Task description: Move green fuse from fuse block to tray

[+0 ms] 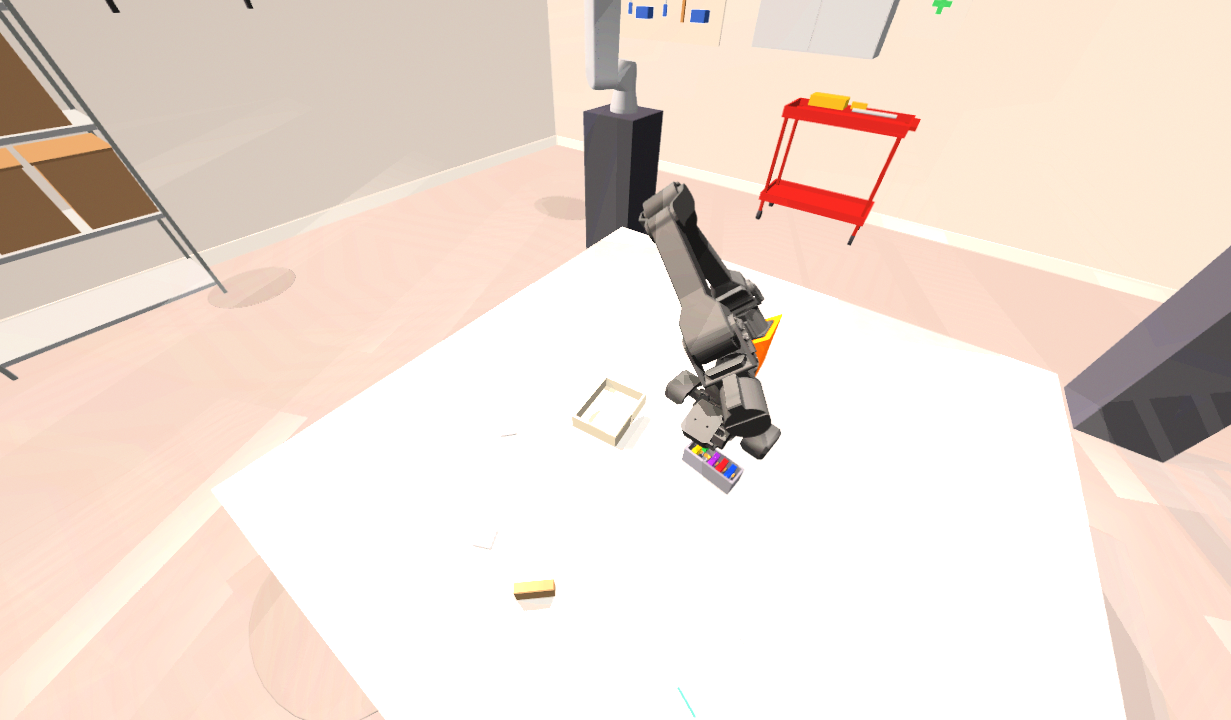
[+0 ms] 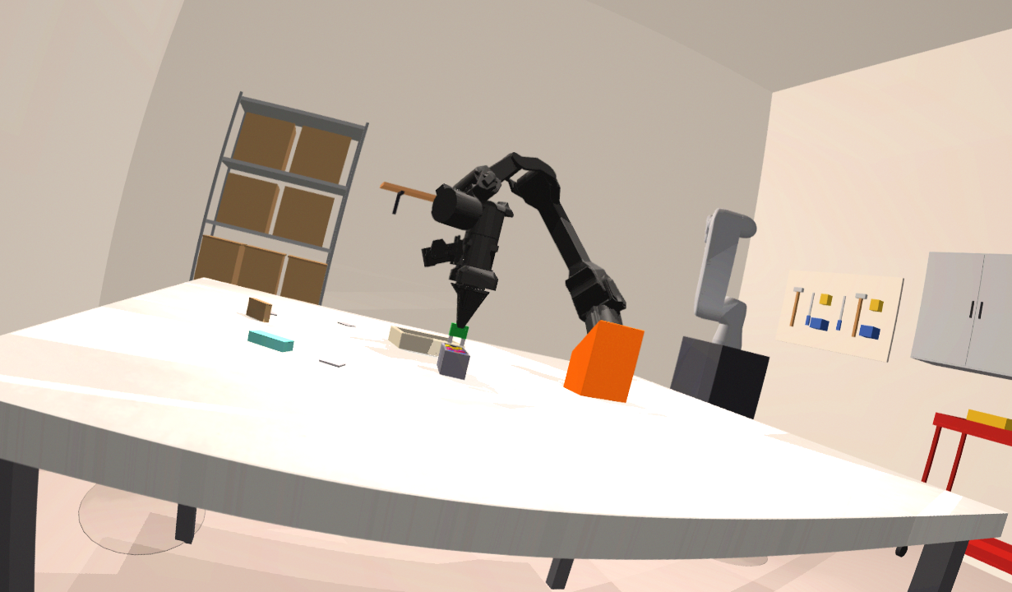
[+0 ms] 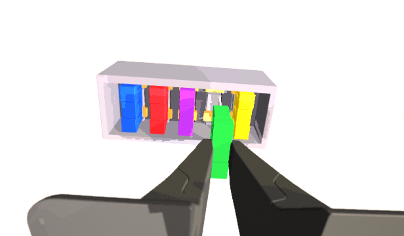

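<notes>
- In the wrist view the fuse block (image 3: 185,73), a pale grey open-topped box, lies across the white table (image 3: 336,137).
- At its left end stands the blue fuse (image 3: 130,108), then the red fuse (image 3: 158,109), then the purple fuse (image 3: 186,111), each seated in its own slot.
- Right of the purple fuse is a bare slot with orange clips showing.
- The green fuse (image 3: 222,137) is pinched between the two dark fingers, which press on its opposite flat sides; its far end sticks out past the fingertips and its near end shows in the gap behind them.
- The gripper (image 3: 219,145) is closed narrowly on that fuse.
- The yellow fuse (image 3: 244,115) sits just right of the green one, in its slot.
- In the exterior view the green fuse (image 2: 458,332) hangs from the gripper tip directly above the block (image 2: 452,362), apart from it.
- The beige tray (image 2: 413,339) lies just beside the block, to its left.
</notes>
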Motion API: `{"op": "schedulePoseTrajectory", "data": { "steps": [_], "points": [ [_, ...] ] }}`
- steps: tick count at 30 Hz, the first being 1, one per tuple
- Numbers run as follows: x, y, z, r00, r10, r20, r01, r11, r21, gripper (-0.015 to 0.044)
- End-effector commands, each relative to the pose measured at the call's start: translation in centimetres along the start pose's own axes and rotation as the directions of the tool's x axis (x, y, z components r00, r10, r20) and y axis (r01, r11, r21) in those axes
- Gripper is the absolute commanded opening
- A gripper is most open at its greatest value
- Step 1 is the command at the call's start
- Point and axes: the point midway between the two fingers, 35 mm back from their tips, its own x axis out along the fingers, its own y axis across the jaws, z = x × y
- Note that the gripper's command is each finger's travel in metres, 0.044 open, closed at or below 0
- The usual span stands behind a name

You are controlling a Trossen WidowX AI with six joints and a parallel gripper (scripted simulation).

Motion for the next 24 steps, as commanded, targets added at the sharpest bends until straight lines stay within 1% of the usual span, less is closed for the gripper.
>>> {"op": "schedulePoseTrajectory", "data": {
  "steps": [1,8,13,24],
  "points": [
    [-0.8,0.1,0.1,1.0,0.006,0.001,-0.006,1.0,0.006,0.0],
    [-1.9,0.1,0.1,1.0,0.006,0.001,-0.006,1.0,0.006,0.0],
    [-2.0,-0.3,0.3,1.0,0.008,0.0,-0.008,1.0,0.005,0.0],
    [-2.1,-7.6,3.3,1.0,0.029,-0.002,-0.029,1.0,0.003,0.0]
  ]
}}
